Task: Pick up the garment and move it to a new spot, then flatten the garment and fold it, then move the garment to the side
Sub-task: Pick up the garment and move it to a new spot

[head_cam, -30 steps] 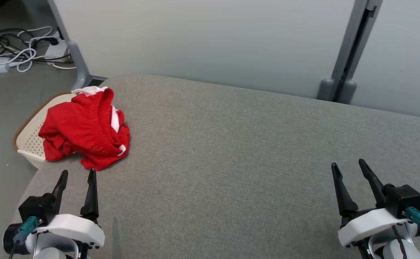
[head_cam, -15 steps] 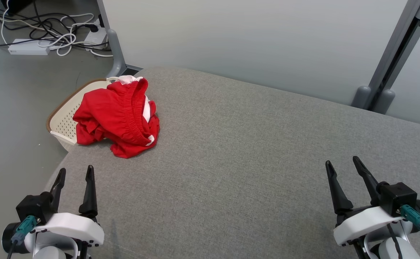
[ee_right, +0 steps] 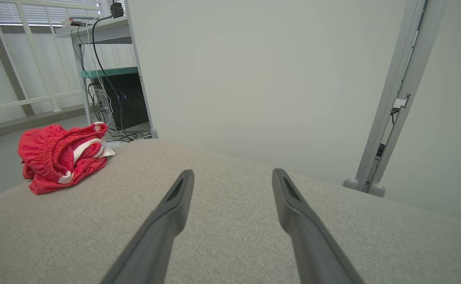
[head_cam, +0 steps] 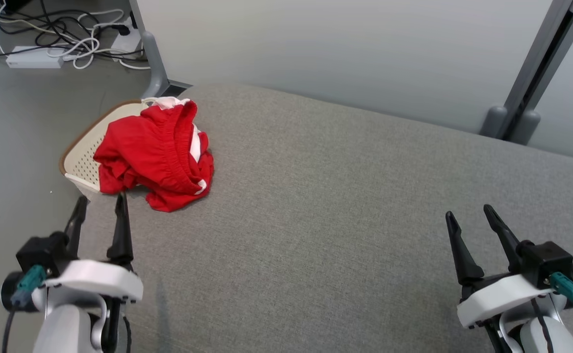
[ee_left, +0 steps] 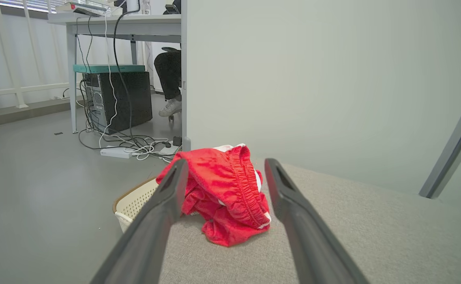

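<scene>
— Though crumpled, easy to place the red garment (head_cam: 154,154): just ahead of the left gripper (head_cam: 101,197), framed between both fingers in the left wrist view.
— Draped half over the rim of the pale basket (head_cam: 78,164), half on the grey cushion (head_cam: 340,196)?
— Yes. Well off to the left of the right gripper (head_cam: 467,211), far across the cushion.
— Jaws?
— Spread wide on both sides, gripping nothing. Beyond the left jaws, past the basket, cables (head_cam: 70,41) and a white power strip (head_cam: 26,59) on the floor.
</scene>
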### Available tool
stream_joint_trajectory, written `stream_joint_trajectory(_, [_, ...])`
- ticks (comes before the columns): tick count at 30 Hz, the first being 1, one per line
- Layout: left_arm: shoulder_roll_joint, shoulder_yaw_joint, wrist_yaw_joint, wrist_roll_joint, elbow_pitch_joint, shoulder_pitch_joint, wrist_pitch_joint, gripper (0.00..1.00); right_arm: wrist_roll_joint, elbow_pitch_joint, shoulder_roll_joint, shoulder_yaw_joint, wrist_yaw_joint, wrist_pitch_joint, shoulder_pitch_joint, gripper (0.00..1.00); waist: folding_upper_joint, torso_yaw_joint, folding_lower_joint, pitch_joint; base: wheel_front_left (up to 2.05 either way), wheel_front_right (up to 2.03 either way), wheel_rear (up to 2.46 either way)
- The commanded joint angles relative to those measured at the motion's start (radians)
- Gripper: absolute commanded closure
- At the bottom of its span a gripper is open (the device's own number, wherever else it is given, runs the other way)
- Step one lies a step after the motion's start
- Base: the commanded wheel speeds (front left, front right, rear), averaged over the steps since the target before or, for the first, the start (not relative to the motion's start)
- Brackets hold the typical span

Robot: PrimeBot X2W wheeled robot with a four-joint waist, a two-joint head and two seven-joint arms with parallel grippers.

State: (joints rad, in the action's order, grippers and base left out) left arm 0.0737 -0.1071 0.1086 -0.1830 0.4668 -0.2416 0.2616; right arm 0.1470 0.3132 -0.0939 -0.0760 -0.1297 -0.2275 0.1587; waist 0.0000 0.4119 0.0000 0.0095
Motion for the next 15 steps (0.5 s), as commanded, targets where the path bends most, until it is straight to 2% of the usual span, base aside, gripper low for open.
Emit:
stream_joint_trajectory(1, [0.001, -0.007, -0.003, 0.001, -0.007, -0.036, 0.005, 0.00, -0.009, -0.014, -0.011, -0.005, -0.002, 0.009, 0.018, 0.00, 0.0000, -0.015, 0.0000, 0.027, 0.00, 0.00, 0.00])
stream_joint_trajectory(6, [-0.002, -0.020, -0.001, -0.029, 0.028, -0.140, 0.003, 0.00, -0.011, -0.060, -0.039, -0.034, -0.002, 0.038, 0.054, 0.00, 0.0000, -0.066, 0.0000, 0.115, 0.00, 0.00, 0.00])
stream_joint_trajectory(15, [0.074, -0.037, -0.009, -0.054, 0.295, -0.373, -0.063, 0.00, 0.001, -0.128, -0.093, -0.076, -0.002, 0.070, 0.137, 0.00, 0.0000, -0.163, 0.0000, 0.286, 0.00, 0.00, 0.00])
